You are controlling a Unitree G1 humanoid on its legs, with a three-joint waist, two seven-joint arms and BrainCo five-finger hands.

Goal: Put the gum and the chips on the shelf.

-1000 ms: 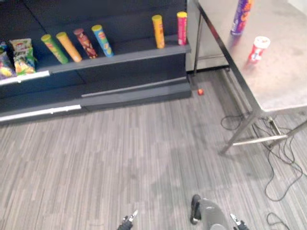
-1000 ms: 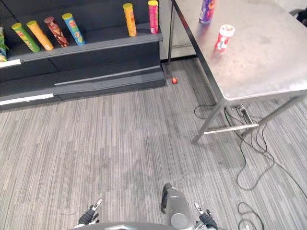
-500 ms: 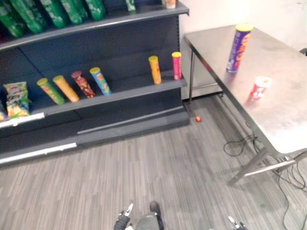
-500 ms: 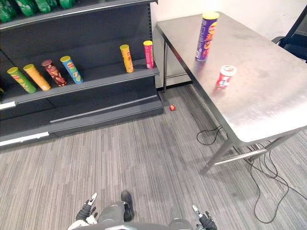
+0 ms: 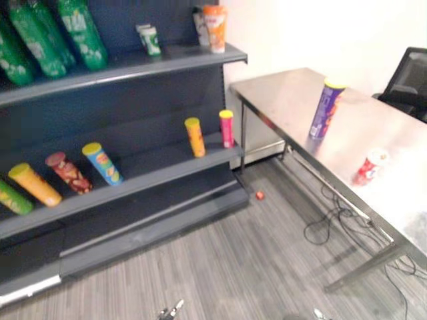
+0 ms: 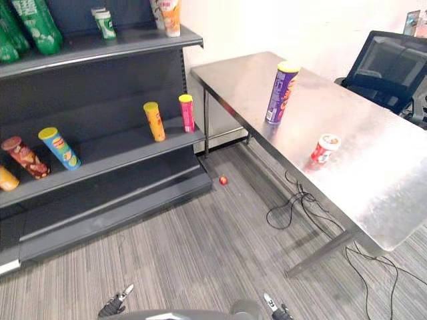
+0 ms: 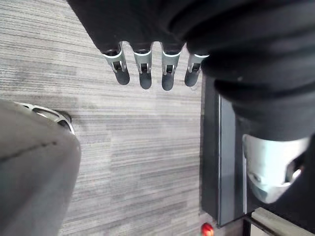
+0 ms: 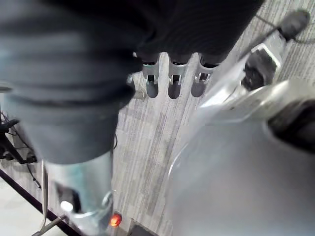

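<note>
A tall purple chips can (image 6: 281,93) with a yellow lid stands upright on the steel tabletop (image 6: 373,180), near the edge that faces the shelf unit (image 6: 120,150). Its yellow and orange print is too small to read. The gum tub (image 6: 325,149), short, red with a white lid, stands on the same tabletop, apart from the can and close to the near long edge; its label cannot be read either.

The dark shelf unit stands just beside the tabletop's far corner. On its middle board a yellow can (image 6: 154,121) and a pink can (image 6: 186,113) stand upright near the end by the tabletop. A blue can (image 6: 59,147) and a red-brown can (image 6: 24,157) lean further along, and a bare stretch of board lies between the blue and the yellow one. Green bottles (image 6: 37,23) and small cups (image 6: 103,23) sit on the top board.

A small red object (image 6: 223,180) lies on the grey striped floor (image 6: 200,253) by the shelf base. A black office chair (image 6: 390,67) stands behind the tabletop.

The left robot hand (image 7: 144,73) hangs over the floor, fingers straight and apart from the thumb, holding nothing. The right robot hand (image 8: 173,81) hangs likewise, fingers straight and empty.
</note>
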